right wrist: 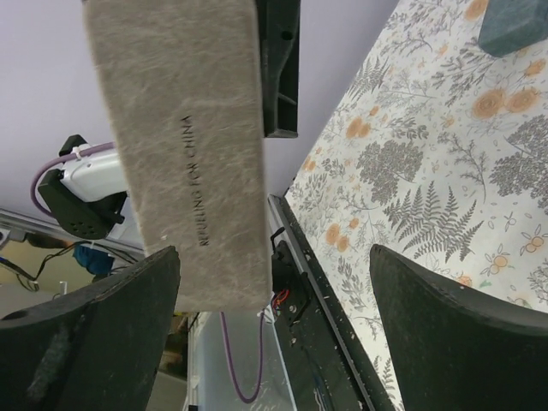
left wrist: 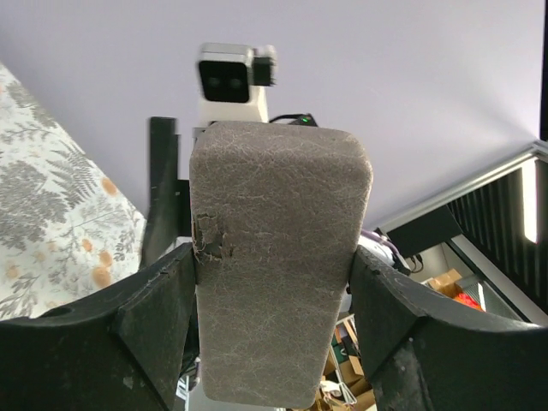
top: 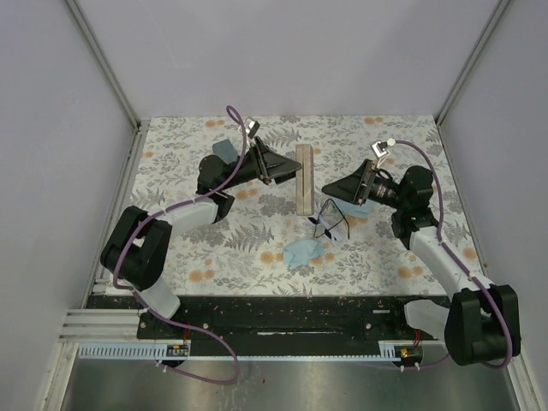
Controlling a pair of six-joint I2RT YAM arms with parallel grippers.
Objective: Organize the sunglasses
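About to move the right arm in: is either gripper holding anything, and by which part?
The left gripper holds the tan case, clamped across its width with a finger on each long side. The right gripper is open, holding nothing.

The left gripper (top: 285,171) met the left side of the tan case (top: 304,184), which was held in the air above mid-table with its length running away from the arms. The right gripper (top: 325,189) pointed at the case from just to its right. The sunglasses (top: 329,224) rested on the floral table (top: 214,248) below the case's near end, with a light blue cloth (top: 301,253) just nearer the arm bases.
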